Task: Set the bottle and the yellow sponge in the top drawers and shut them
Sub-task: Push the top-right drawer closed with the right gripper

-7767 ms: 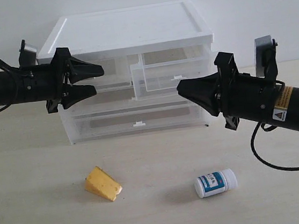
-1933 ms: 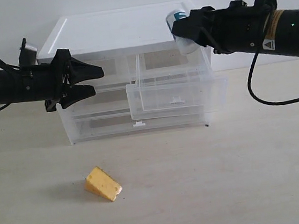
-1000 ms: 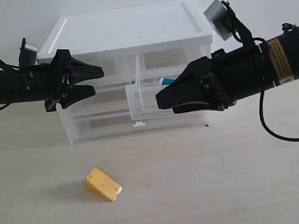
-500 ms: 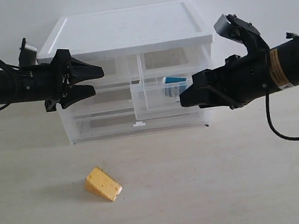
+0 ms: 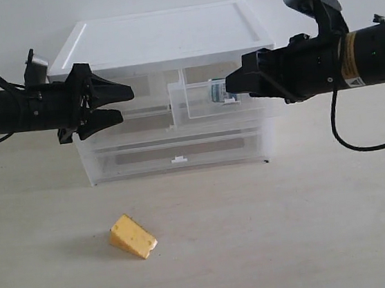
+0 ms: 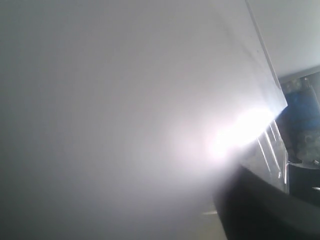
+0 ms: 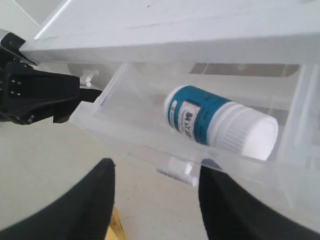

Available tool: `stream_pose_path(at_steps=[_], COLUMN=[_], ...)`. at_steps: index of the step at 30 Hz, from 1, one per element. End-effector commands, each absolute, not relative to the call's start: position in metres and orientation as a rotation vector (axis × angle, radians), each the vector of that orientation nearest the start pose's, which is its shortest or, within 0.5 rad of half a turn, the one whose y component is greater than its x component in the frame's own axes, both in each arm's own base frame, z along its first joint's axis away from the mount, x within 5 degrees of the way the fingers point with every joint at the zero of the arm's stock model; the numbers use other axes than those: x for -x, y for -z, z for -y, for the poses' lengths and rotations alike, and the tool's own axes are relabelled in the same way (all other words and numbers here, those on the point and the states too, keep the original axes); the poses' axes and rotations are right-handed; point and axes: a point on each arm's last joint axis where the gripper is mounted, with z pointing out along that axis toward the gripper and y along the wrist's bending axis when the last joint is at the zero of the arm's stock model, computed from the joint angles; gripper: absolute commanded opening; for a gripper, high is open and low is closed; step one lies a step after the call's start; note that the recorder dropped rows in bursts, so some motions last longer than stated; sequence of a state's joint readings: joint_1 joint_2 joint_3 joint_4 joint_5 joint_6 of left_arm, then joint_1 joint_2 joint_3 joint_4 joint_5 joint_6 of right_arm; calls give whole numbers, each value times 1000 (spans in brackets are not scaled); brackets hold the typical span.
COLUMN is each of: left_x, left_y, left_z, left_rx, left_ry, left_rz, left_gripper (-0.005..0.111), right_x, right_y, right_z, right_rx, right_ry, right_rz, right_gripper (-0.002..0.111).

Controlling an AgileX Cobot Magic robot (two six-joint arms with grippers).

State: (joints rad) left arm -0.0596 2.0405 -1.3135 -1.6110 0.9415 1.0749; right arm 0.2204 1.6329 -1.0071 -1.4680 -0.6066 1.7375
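Right drawer [image 5: 195, 109] further in, teal-labelled bottle [image 7: 220, 122] inside, print illegible; left gripper [image 5: 126, 102], right gripper [image 7: 157, 170] agape.

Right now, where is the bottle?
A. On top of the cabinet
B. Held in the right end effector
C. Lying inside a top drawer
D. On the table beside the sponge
C: the right wrist view shows the bottle lying on its side inside the clear top drawer, while the right end effector is open and empty in front of it.
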Motion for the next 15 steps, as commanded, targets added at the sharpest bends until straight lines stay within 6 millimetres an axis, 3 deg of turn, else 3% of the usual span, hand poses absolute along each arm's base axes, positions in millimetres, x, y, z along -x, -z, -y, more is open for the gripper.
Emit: stream_pose_path(at_steps=[1, 7, 10, 15], left_x=[-422, -422, -421, -421], left_y=[-189, -189, -189, -189], left_z=[94, 94, 94, 94], left_rx=[-8, -8, -15, -16], left_ry=[1281, 1281, 1294, 1295], left_rz=[-2200, -2200, -2198, -2198], left_gripper=[61, 61, 61, 61], right_x=[-337, -347, -359, -378], right_y=[-271, -260, -249, -252], right_z=[-125, -123, -135, -157], right_rx=[271, 211, 235, 267], right_ry=[-899, -869, -882, -864], right_rz=[-2010, -2017, -2032, -2003], right_gripper=[47, 47, 47, 47])
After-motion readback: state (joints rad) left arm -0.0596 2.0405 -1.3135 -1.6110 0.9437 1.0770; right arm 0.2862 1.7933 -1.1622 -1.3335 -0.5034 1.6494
